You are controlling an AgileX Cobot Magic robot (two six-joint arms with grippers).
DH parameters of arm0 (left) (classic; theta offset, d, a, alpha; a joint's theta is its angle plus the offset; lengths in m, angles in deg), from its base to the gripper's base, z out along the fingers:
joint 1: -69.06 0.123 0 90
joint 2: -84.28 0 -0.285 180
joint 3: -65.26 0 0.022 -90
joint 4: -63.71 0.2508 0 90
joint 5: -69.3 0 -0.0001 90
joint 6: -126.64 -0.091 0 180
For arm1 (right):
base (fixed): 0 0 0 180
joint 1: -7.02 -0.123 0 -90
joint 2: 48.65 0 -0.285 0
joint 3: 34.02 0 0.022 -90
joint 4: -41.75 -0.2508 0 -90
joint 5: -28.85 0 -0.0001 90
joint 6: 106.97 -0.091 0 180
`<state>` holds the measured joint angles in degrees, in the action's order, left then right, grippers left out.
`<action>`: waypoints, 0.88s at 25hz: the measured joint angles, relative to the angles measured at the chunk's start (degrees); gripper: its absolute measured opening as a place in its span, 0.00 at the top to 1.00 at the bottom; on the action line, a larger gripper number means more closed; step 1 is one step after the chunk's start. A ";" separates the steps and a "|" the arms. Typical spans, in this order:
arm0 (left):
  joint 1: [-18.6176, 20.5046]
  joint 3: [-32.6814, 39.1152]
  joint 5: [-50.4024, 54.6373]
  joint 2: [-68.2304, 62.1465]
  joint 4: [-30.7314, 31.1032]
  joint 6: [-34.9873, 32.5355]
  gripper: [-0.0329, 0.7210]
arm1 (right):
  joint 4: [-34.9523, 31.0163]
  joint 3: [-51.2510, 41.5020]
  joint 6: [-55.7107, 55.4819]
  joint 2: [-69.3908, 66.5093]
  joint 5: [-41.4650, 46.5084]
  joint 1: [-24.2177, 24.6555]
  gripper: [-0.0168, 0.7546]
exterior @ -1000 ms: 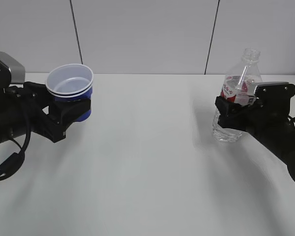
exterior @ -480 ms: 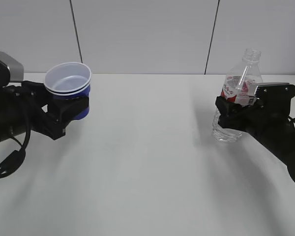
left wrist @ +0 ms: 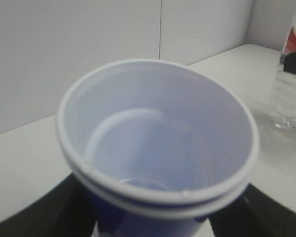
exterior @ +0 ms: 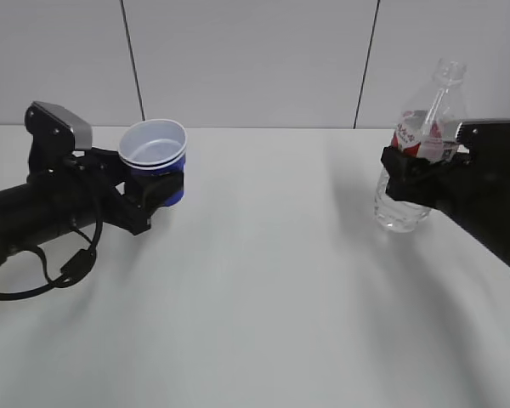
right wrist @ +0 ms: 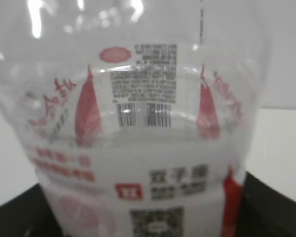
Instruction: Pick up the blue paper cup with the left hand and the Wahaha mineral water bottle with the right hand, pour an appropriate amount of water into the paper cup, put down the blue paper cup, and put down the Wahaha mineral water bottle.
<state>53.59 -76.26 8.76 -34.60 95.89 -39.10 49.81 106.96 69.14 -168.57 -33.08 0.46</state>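
My left gripper (exterior: 157,194) is shut on the blue paper cup (exterior: 155,161) and holds it above the table, left of centre. In the left wrist view the cup (left wrist: 158,143) fills the frame, white inside with a double white rim, and looks empty. My right gripper (exterior: 412,180) is shut on the Wahaha mineral water bottle (exterior: 421,144), clear, red-and-white label, no cap, lifted off the table and leaning slightly right. In the right wrist view the bottle's label (right wrist: 148,148) fills the frame. Water (exterior: 399,208) shows in the bottle's lower part. The bottle also shows at the right edge of the left wrist view (left wrist: 288,89).
The white table (exterior: 263,280) stretches between the two arms. A pale panelled wall (exterior: 255,59) stands behind it. A black cable (exterior: 42,272) hangs from the left arm near the table.
My left gripper has carried the cup to the right, toward the centre, and slightly down. My right gripper has lifted the bottle up off the table and a little to the right.
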 joint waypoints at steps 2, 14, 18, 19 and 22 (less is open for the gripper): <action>0.00 -2.88 -0.90 -2.73 3.01 1.71 0.32 | -0.38 -0.05 -0.05 2.38 1.04 0.00 0.35; 0.00 -13.77 -3.78 -5.31 32.88 23.54 0.32 | -0.68 3.70 8.36 9.04 8.23 0.00 0.35; -0.52 -14.52 -4.89 -5.31 36.74 26.19 0.32 | 2.67 8.62 13.88 9.32 12.43 0.00 0.35; -0.97 -14.51 -4.89 -5.31 37.13 26.45 0.32 | 3.45 9.71 14.99 9.32 13.60 0.00 0.35; -2.62 -14.51 -5.00 -5.31 37.55 26.81 0.32 | 5.18 13.52 18.86 9.32 16.37 0.00 0.35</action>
<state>50.97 -90.77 3.76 -39.92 133.44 -12.30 54.98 120.49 88.00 -159.25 -16.71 0.46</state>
